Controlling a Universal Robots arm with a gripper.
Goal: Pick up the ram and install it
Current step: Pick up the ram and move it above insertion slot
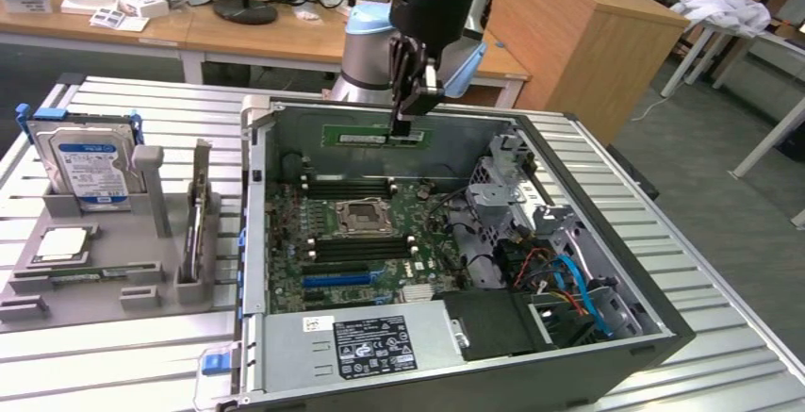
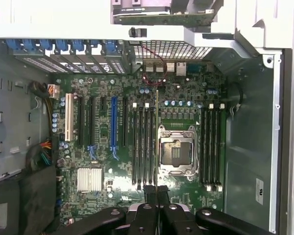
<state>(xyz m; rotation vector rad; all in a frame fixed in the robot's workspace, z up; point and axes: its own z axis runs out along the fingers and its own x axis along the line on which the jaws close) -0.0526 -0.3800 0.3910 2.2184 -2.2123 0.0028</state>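
At the exterior view's left, a drive (image 1: 86, 162) is seen standing in the tray (image 1: 120, 228), well apart from the action. Further right, the open case (image 1: 459, 153) is reached, with the board (image 1: 435, 242) lying flat inside. Dark slots (image 1: 346, 187) are seen on either side of the socket (image 1: 365, 214).

Above the far part of the case, the ram (image 1: 365, 136) is held in the air, clear of the board. Its long axis is laid across the exterior view from left to right. The slots run the same way, so ram and slots are judged close to parallel.

The gripper (image 1: 405, 127) is clamped onto the ram from above. The hold is taken near the ram's right end in the exterior view, so most of its length juts out toward that view's left.

From the wrist, the ram (image 2: 157, 137) is seen edge-on, as a thin line running out from the gripper (image 2: 157, 196). It is lined up along the slots (image 2: 143, 147), just beside the one nearest the socket (image 2: 176, 152). No slot is yet filled, and the ram is judged to hang above that bank, not seated in it.
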